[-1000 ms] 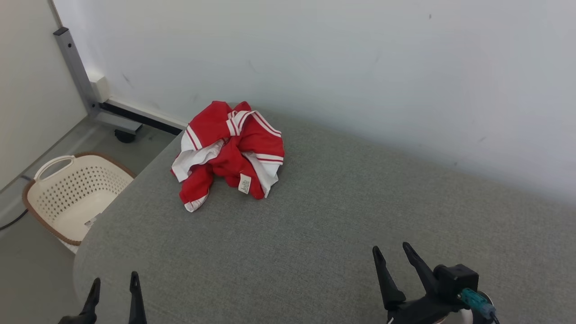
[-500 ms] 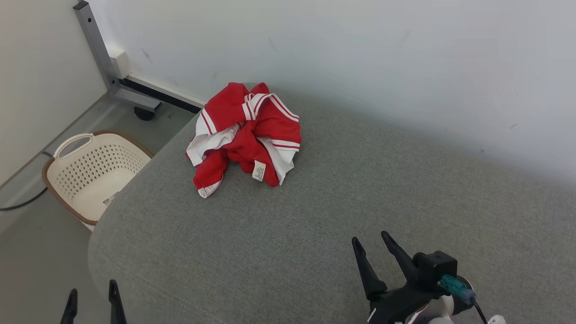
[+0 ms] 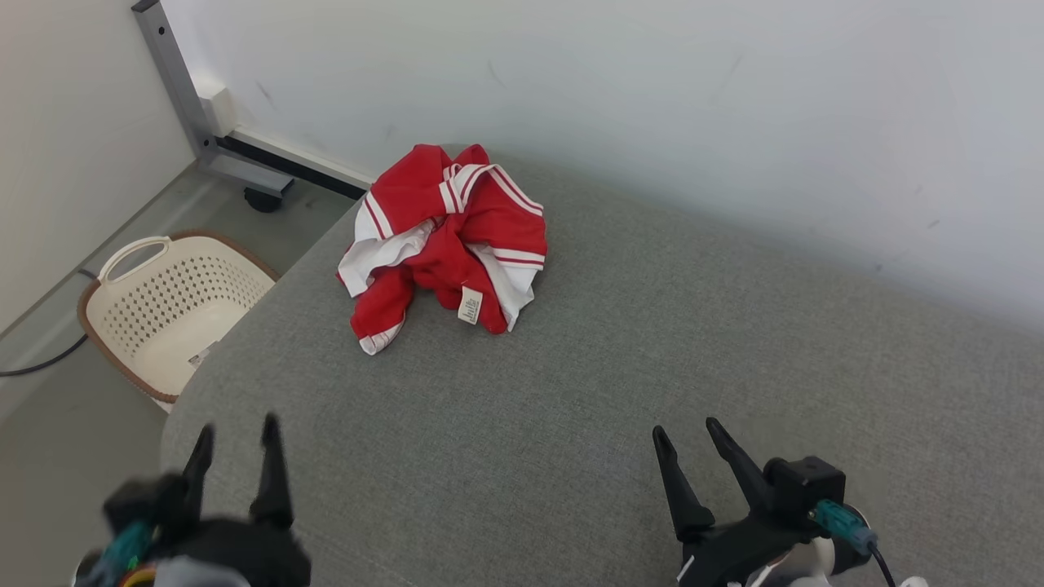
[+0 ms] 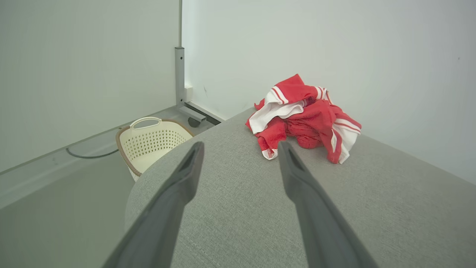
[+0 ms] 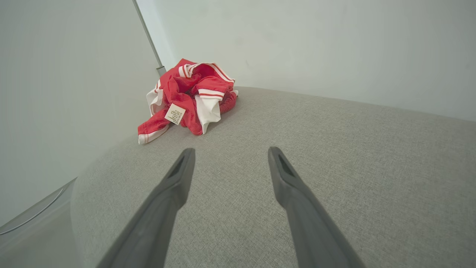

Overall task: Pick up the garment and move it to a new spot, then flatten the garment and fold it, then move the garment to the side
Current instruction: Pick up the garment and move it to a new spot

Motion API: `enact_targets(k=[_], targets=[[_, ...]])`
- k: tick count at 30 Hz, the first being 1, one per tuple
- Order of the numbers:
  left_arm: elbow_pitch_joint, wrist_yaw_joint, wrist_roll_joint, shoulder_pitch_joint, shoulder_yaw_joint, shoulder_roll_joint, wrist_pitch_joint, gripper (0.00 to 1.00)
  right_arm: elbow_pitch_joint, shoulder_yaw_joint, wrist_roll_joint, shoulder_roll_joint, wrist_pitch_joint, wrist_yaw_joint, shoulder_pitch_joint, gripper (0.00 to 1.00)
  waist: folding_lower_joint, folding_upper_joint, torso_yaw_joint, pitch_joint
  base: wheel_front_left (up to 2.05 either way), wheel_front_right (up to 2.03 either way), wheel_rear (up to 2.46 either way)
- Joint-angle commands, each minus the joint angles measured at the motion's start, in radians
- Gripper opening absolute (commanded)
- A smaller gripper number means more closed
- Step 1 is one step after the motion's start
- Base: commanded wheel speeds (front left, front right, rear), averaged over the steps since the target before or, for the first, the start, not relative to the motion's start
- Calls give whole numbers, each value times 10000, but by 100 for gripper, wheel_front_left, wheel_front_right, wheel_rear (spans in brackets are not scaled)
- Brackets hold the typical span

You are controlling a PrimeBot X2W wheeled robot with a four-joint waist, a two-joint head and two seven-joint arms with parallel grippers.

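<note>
The garment [image 3: 449,240] is a crumpled red and white piece with striped trim and a small white label, heaped near the far left corner of the grey fabric surface [image 3: 620,367]. It also lies ahead of both wrist cameras, as the garment [image 4: 305,117] and the garment [image 5: 187,98]. My left gripper [image 3: 236,436] stands open at the near left edge, blurred, well short of the heap. My right gripper [image 3: 689,436] is open at the lower right, empty, far from the cloth. The open left gripper [image 4: 241,147] and the open right gripper [image 5: 227,150] hold nothing.
A cream perforated laundry basket [image 3: 167,314] with a brown rim stands on the floor left of the surface, also the basket [image 4: 152,143]. A grey metal post on a wheeled base [image 3: 212,122] stands by the white wall. A dark cable [image 3: 41,359] runs along the floor.
The head camera has shifted, so the whole picture slid. My left gripper has moved slightly forward over the near left edge. The right gripper stays about where it was; the garment lies still.
</note>
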Motion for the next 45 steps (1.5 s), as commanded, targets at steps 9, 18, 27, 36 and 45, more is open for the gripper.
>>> enact_targets(k=[9, 18, 27, 36, 45], targets=[[3377, -956, -120, -4168, -1222, 168, 1553, 100, -1054, -386, -572, -23, 551, -17, 844, 100, 0, -2, -291, 459, 0, 0, 0], [5852, -1020, -885, -7430, -895, 428, 2536, 100, -4078, -398, -1778, -31, 2323, -17, 812, 100, 0, -2, -1973, 2501, 0, 0, 0], [7339, -978, -1236, -9141, -700, 686, 3142, 100, -6487, -527, -2235, -28, 3318, -19, 1088, 100, 0, -2, -2927, 4101, 0, 0, 0], [8346, -432, -1173, -10183, -738, 1284, 3991, 100, -7113, -708, -2236, -26, 3328, -17, 1519, 100, 0, -2, -3527, 4679, 0, 0, 0], [9038, 472, -726, -10386, -1149, 1559, 4443, 0, -6765, -640, -1947, -20, 3211, -17, 1396, 100, 0, -2, -3715, 4227, 0, 0, 0]])
